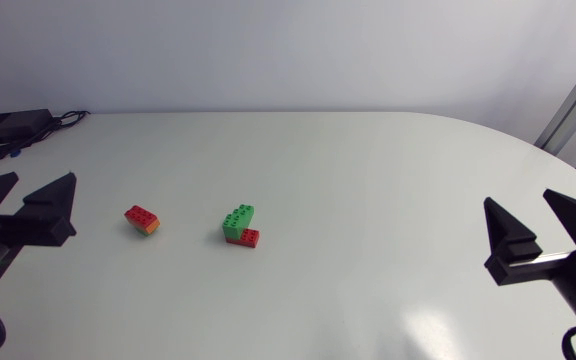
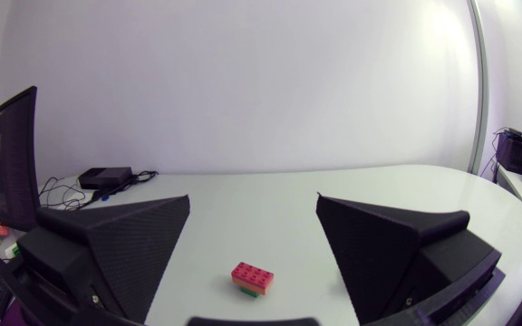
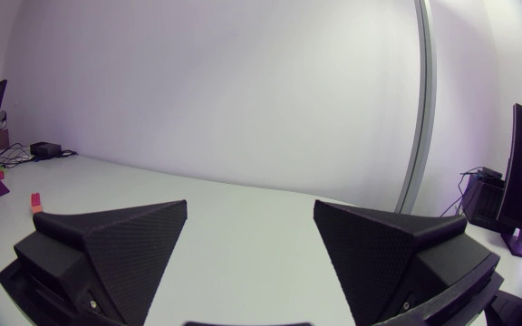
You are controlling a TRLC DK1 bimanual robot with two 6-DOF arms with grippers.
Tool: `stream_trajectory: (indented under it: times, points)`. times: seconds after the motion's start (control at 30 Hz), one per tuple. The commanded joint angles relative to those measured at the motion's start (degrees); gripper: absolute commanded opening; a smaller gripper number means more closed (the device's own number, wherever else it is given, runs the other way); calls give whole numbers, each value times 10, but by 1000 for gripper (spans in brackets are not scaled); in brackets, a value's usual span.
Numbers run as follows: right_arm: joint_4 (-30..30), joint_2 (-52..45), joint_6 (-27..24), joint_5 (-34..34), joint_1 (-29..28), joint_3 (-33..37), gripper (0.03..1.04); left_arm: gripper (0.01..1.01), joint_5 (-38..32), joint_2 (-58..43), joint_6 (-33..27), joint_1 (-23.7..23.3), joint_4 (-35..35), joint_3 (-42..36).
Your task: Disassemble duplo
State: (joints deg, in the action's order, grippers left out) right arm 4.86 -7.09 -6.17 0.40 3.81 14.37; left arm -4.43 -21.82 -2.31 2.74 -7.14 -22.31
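Two small duplo stacks lie left of the table's middle. One is a red brick on an orange one point(image 1: 142, 219) on a green one. The other is a green brick set across a red one point(image 1: 240, 225). My left gripper point(image 1: 44, 180) stands open at the left edge, well short of the red-orange stack. From the left wrist, a red-topped stack point(image 2: 252, 278) lies on the table ahead of the open fingers, level with the gap of the left gripper point(image 2: 253, 204). My right gripper point(image 1: 518, 200) is open at the far right, empty. The right gripper point(image 3: 250, 206) has only a tiny red piece point(image 3: 35, 201) far off to its left.
A black box point(image 1: 8, 125) with cables sits at the back left corner, also seen from the left wrist as a black box point(image 2: 105, 176). The white table point(image 1: 368, 200) is rounded at its right end.
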Motion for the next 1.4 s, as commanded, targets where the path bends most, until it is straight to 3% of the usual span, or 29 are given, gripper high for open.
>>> stream_trajectory:
  times: [0.0,0.17,0.33,0.53,0.7,1.03,1.37]
  points:
    - [8,-49,18,1,5,29,1003,961,2,-75,20,11,-9,-39]
    - [9,-157,35,1,6,83,1003,834,0,-271,3,9,-53,-136]
    - [15,-224,70,1,5,112,1003,823,-19,-463,15,-20,-99,-241]
    - [18,-229,78,2,5,102,1003,854,-10,-647,-106,-34,-213,-364]
    - [25,-211,78,2,5,83,1003,905,99,-689,-200,-32,-231,-371]
    - [43,-161,76,0,6,60,1003,918,101,-722,-292,-56,-233,-385]
    - [36,-165,76,0,6,56,1003,933,100,-784,-308,-82,-232,-403]
